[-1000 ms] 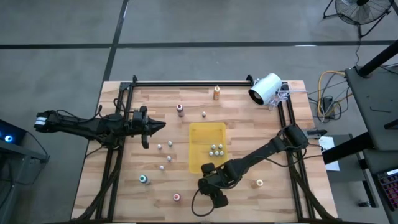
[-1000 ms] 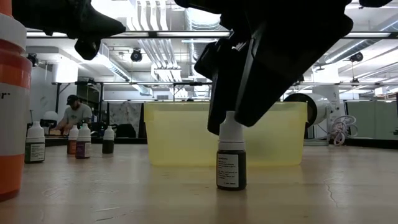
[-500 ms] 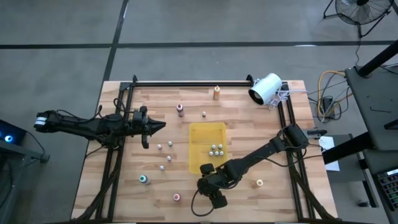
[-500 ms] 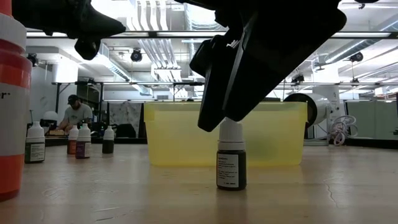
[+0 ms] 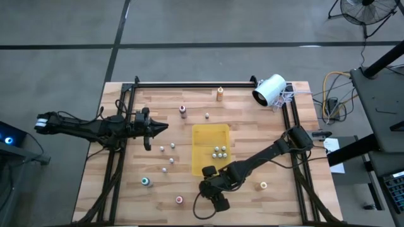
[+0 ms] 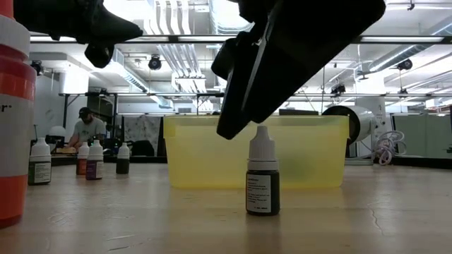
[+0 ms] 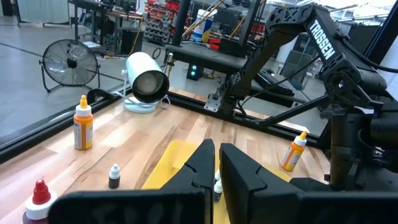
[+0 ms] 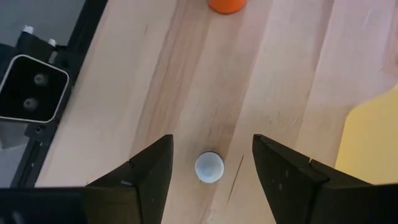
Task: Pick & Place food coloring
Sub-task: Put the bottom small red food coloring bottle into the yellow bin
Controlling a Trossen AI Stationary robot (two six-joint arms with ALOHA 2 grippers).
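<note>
A small dark food coloring bottle [image 6: 262, 176] with a white cap [image 8: 209, 167] stands upright on the table just in front of the yellow tray [image 5: 203, 135]. My right gripper [image 8: 212, 149] hovers open above it. Its fingers stand on either side of the cap and apart from it. In the low view its fingertips [image 6: 229, 130] sit higher than the cap and to the cap's left. My left gripper [image 5: 165, 127] waits shut and level over the table's left half, holding nothing. Several small bottles [image 5: 219, 151] stand in the tray.
More bottles stand loose on the wood. Several small ones [image 5: 167, 154] are left of the tray, with a teal-topped [image 5: 146, 181] and a pink-topped one [image 5: 179, 200] near the front. An orange one [image 5: 263, 185] is at the right. A white cylinder device [image 5: 270, 89] lies at the far right.
My right gripper has tipped up a little and drawn off the small bottle toward the table's left. The cap, overlapping the fingers a second ago in the low view, now shows free. The bottle has stayed where it was, upright.
</note>
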